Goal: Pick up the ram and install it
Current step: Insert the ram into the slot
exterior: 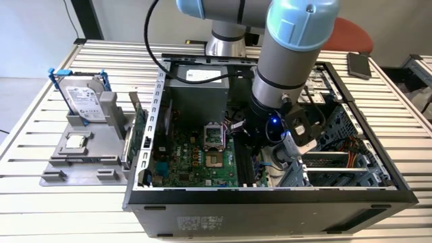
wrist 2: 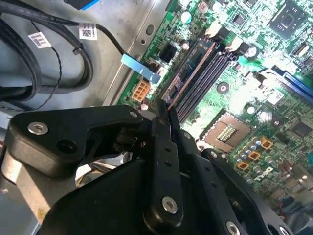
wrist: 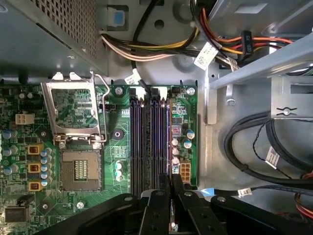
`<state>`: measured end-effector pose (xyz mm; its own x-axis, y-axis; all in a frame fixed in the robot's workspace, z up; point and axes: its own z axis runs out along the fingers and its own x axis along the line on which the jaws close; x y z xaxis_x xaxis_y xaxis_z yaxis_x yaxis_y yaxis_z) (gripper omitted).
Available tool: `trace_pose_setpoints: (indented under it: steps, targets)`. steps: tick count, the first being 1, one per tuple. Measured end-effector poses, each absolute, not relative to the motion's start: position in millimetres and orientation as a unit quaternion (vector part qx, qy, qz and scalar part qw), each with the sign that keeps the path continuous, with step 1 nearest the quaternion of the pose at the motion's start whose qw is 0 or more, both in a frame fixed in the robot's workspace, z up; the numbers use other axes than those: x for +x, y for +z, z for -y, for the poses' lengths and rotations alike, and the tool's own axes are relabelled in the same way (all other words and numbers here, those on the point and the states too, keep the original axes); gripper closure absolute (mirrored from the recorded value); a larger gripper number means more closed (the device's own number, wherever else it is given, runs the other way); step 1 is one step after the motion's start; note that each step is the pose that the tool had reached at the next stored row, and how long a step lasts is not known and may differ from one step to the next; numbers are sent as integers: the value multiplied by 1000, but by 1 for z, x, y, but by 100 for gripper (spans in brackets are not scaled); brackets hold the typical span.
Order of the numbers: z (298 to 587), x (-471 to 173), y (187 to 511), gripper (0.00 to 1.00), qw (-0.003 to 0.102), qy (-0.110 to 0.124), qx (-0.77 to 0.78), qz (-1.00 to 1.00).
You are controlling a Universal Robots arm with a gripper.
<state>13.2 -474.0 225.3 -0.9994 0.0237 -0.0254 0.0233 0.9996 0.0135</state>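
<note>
My arm [exterior: 290, 50] reaches down into the open computer case [exterior: 378, 195], which lies on its side on the slatted metal surface [exterior: 60, 212]. My pincer [wrist 2: 164, 111] hangs low over the green motherboard [wrist 2: 254, 93], right above the row of long memory slots [wrist: 146, 142].

My pincer is closed on the ram [wrist 2: 190, 73]. In the second wrist view the two black fingers [wrist 2: 157, 128] sit pressed together, with one end of the thin stick caught between them. From there the ram runs away from me edge-on, its copper-coloured edge lined up along the slots, on the side nearest the bare metal wall of the case. I cannot tell whether its lower edge is already in a slot or just above it.

In the first wrist view the open processor socket [wrist: 80, 169] lies beside the slots, with its metal frame [wrist: 73, 112] flipped up. Bundles of yellow, orange and black cables [wrist: 161, 46] run past the far end of the slots.

Outside the case, toward the exterior view's left, a grey stand [exterior: 84, 157] sits on the surface. It holds a silver hard drive [exterior: 84, 101] with blue rails, tilted upright, and a green expansion card [exterior: 139, 132] stands on edge just beside the case wall.
</note>
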Motion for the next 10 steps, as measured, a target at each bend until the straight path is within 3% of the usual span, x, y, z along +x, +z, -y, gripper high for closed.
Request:
trace_pose_setpoints:
  steps: [10]
  targets:
    - [474,11,225,100,12,3,12,-1000]
